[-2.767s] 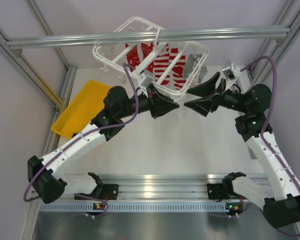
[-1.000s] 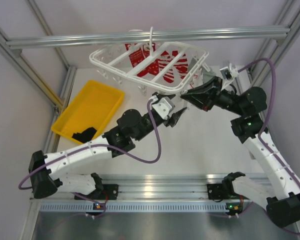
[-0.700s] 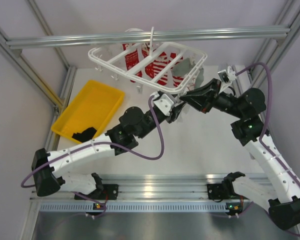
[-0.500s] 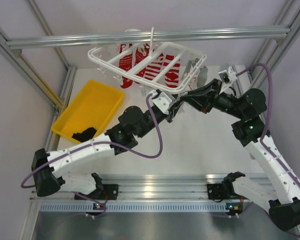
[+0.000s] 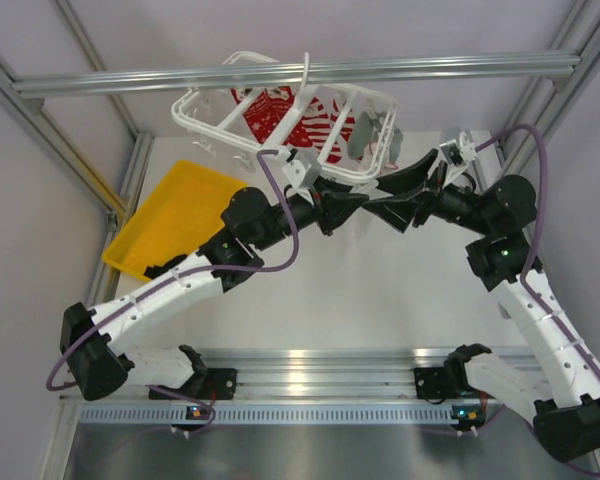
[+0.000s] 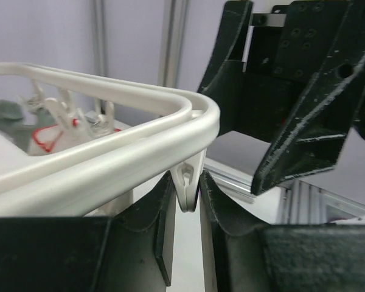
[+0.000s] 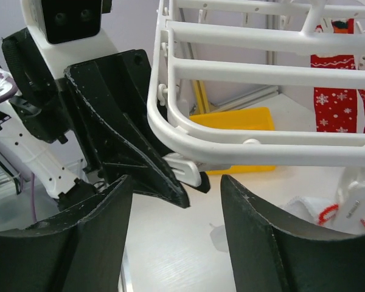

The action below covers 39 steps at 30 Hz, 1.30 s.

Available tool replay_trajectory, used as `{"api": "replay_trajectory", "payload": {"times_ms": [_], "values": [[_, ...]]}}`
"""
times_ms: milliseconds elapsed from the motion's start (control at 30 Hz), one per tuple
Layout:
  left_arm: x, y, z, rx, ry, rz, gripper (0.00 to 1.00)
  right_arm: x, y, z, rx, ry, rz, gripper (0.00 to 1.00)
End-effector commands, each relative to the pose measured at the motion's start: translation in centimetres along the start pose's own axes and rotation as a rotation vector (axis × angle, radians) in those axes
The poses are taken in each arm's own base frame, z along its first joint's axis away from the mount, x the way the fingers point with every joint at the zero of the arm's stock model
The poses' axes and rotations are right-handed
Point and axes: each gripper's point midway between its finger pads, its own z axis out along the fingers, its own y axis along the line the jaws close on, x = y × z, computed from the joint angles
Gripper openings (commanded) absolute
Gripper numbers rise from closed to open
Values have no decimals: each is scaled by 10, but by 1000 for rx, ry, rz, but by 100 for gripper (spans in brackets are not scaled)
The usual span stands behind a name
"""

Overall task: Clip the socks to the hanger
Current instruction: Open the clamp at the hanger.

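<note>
The left gripper (image 6: 185, 204) had swung up to the white plastic rectangular hanger (image 6: 109, 164), pinching one small white clip (image 6: 187, 182). The right gripper (image 7: 176, 188) gaped empty; no black sock was ready.

Left claw (image 6: 187, 201) low in frame, black fingers (image 6: 161, 225) pressed against either side of small white clip (image 6: 187, 182). Clip hangs under rounded corner of white hanger (image 6: 140, 143). Right claw (image 6: 240, 143) close beyond corner, upper right, fingers spread. Far left, blurred: more clips (image 6: 64, 103), red-trimmed white cloth (image 6: 45, 135), grey fabric (image 6: 0, 112). Metal posts (image 6: 176, 36) behind.
</note>
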Motion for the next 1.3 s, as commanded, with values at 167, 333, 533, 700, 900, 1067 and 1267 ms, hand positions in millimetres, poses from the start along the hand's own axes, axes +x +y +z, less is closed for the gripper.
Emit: {"api": "replay_trajectory", "payload": {"times_ms": [167,333,533,700,900,1067,1267], "values": [[-34,-29,-7,208,-64,-177,0,-13,-7,1,-104,-23,64,58],[-28,-27,-8,211,-44,-172,0,-18,-15,0,-92,-71,101,58],[-21,-24,-8,207,-27,-195,0,-26,-12,-1,-112,-138,137,63],[-19,-23,-6,209,-24,-213,0,-31,-9,0,-130,-159,130,64],[-13,-20,-4,196,-8,-233,0,-34,-7,1,-151,-165,119,53],[-8,-17,-2,179,18,-241,0,-36,-2,1,-170,-166,107,29],[-4,-10,-4,133,25,-234,27,-33,2,-2,-165,-158,105,0]]}}
